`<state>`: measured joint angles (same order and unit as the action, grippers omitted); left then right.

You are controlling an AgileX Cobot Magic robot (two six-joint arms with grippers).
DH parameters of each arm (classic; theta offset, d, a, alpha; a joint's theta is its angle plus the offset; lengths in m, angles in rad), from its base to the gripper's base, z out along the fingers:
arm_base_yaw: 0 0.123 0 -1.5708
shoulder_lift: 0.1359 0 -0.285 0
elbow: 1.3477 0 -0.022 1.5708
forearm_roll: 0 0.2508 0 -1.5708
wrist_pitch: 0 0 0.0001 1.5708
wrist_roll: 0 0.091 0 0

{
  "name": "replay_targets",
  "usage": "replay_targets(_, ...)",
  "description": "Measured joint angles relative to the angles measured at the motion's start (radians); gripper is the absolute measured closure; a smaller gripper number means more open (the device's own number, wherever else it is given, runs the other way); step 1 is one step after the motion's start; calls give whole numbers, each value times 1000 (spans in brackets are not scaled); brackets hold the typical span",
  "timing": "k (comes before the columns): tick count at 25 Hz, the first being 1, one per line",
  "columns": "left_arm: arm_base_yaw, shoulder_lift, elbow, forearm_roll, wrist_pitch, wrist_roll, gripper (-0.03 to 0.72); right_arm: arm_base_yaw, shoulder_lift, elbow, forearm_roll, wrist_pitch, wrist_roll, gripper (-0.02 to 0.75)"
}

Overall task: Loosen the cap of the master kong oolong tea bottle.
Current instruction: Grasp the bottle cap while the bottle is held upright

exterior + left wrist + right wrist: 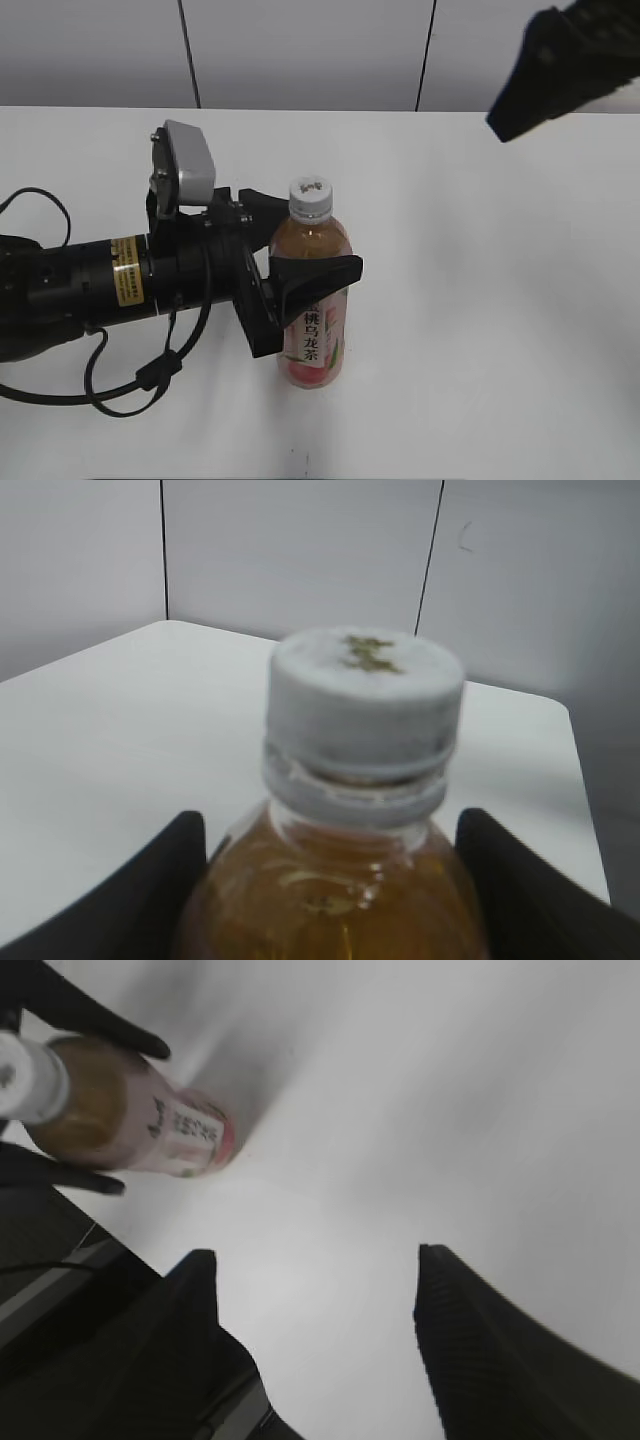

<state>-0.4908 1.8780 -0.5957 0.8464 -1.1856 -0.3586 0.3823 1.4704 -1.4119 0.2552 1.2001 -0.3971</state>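
Observation:
The master kong oolong tea bottle [315,330] stands upright on the white table, with amber tea and a pink peach label. Its white ribbed cap [310,197] sits on top. My left gripper [300,245] is shut on the bottle's shoulder, one black finger on each side. In the left wrist view the cap [365,705] and the bottle's shoulder [330,900] fill the middle between the two fingers [330,880]. My right gripper [315,1290] is open and empty, high above the table to the right. Its view shows the bottle [130,1110] far below at the upper left.
The white table [500,300] runs to a grey panelled wall at the back. The left arm [90,285] with its cables lies along the table's left side. The right arm's dark tip [570,65] hangs at the upper right.

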Motion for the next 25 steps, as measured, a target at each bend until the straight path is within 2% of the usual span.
replay_targets(6,0,0,0,0,0,0,230,129,158,-233,-4,11,69,269)
replay_targets(9,0,0,0,0,0,0,230,192,206,-295,-4,11,102,269)
replay_targets(17,0,0,0,0,0,0,230,341,248,-303,-17,17,204,269)
replay_targets(21,0,0,0,0,1,0,230,418,248,-304,-90,19,291,269)
replay_targets(25,0,0,0,0,0,0,230,442,249,-304,-130,21,359,269)
